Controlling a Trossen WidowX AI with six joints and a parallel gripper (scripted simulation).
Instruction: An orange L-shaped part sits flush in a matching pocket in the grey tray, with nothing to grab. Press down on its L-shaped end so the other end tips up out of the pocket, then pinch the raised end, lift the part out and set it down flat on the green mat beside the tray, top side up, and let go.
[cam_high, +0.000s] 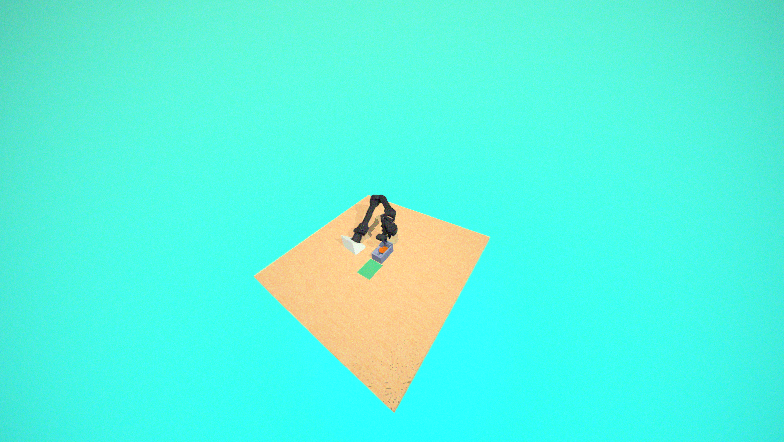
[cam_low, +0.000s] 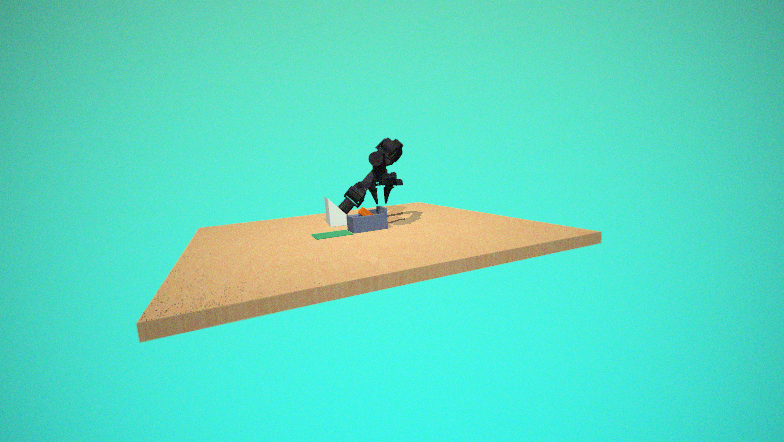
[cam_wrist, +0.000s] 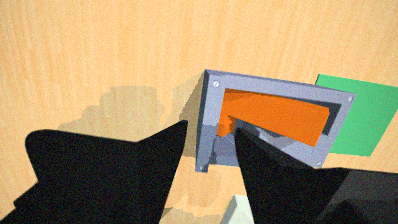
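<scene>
The orange L-shaped part (cam_high: 383, 250) (cam_low: 364, 211) (cam_wrist: 280, 117) is tilted in the grey tray (cam_high: 377, 258) (cam_low: 367, 224) (cam_wrist: 212, 102). Its straight end, toward the green mat (cam_high: 369, 269) (cam_low: 331, 235) (cam_wrist: 367, 115), stands up above the rim; its L-shaped end is low in the pocket at the opposite side. My gripper (cam_low: 381, 203) (cam_wrist: 211, 129) is partly open with nothing between its fingers. It hangs above the tray's end wall on the L-shaped side. In the wrist view the right finger hides some of the pocket. The mat lies bare beside the tray.
A white wedge-shaped block (cam_high: 351, 245) (cam_low: 333, 215) (cam_wrist: 240, 210) stands near the arm's lower link, to one side of the tray. The wooden table (cam_high: 384, 318) (cam_low: 439, 241) carries everything, and its edges are far from the tray.
</scene>
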